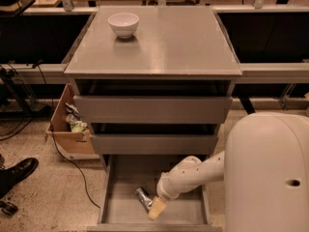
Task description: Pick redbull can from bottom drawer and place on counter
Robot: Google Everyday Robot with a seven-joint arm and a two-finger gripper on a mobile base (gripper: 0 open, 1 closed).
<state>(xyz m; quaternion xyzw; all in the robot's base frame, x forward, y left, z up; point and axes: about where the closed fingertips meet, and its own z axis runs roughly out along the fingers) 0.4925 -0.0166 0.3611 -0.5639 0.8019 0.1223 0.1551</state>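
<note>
End effector [157,208] low in drawer [112,197], can [143,198] touching at its 10 o'clock; open or closed, cannot tell. Advice: centre over can, grip mid-body, lift straight.

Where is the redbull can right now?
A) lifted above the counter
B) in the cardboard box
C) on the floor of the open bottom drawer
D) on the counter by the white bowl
C: the redbull can lies on the floor of the open bottom drawer, the pincer down in the drawer right beside it; the counter bears the white bowl.
</note>
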